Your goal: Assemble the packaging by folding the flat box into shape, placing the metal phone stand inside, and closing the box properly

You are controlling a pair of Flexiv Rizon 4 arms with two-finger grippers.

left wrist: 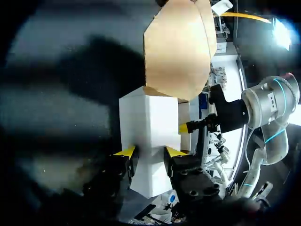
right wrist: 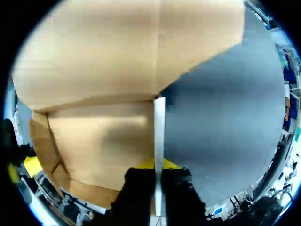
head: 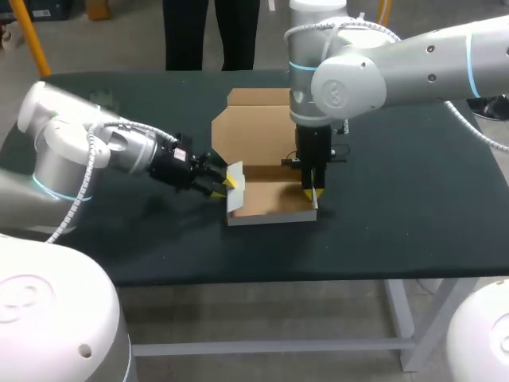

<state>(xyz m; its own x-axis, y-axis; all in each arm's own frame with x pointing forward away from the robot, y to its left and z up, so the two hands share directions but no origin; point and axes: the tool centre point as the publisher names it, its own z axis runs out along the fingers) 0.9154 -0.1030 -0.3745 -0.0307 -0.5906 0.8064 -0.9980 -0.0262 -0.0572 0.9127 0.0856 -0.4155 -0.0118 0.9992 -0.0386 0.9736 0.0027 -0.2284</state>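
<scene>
The box [head: 274, 205], white outside and brown inside, lies open mid-table with its lid [head: 256, 127] standing up at the back. My left gripper [head: 227, 181] is at the box's left side. In the left wrist view it [left wrist: 149, 153] is part open around the white side flap [left wrist: 150, 120], with a yellow tip on each face. My right gripper [head: 310, 192] points down at the right wall. In its own view it [right wrist: 159, 165] is shut on that thin wall [right wrist: 159, 127], seen edge-on beside the brown floor [right wrist: 103, 146]. No metal phone stand is in view.
The dark green table cloth [head: 398, 199] stretches to the right of the box and in front of it. A person stands beyond the far edge without touching anything.
</scene>
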